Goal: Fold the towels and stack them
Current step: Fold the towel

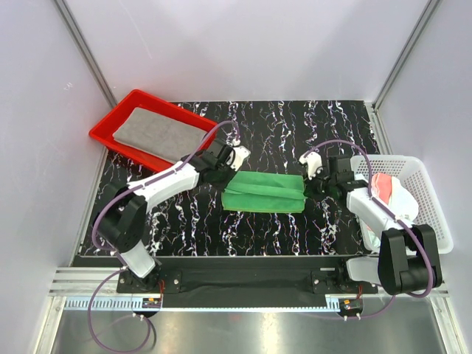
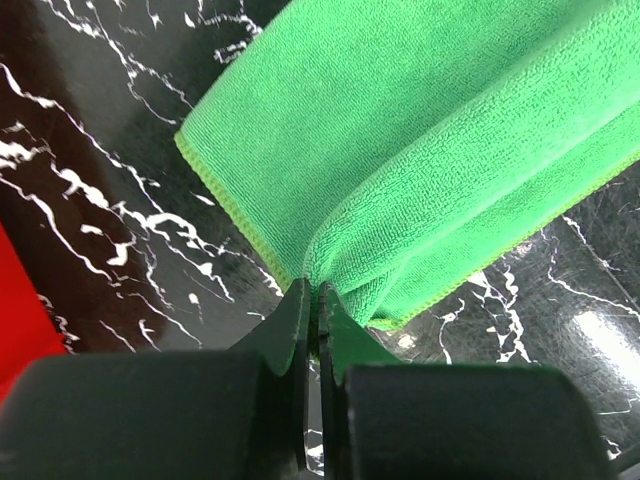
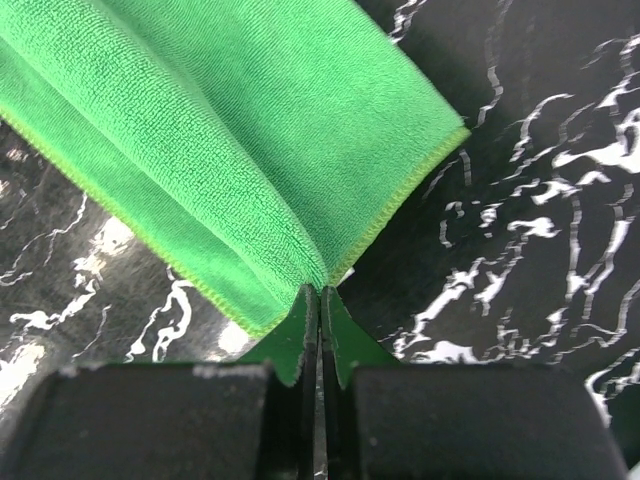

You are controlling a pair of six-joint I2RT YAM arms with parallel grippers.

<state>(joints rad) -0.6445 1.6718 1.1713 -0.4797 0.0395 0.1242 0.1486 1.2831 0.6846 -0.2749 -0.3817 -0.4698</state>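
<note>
Both ends of green towel (image 1: 264, 193) gripped, on table (image 1: 295, 125).
Left fingers (image 2: 292, 325) pinch its left edge; right fingers (image 3: 300, 330) pinch its right edge.

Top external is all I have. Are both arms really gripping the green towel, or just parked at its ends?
Observer: Gripping. In the left wrist view, the left jaws are shut on the green towel, pinching a bunched fold of its edge.
Operator: Right side?
Observer: Same. In the right wrist view, the right jaws are shut on it at a corner, where two layers come together at the hem.
Operator: Anything else caught in either pinch?
Observer: No. Both wrist views show only green cloth between the jaws, with bare table beside it.
</note>
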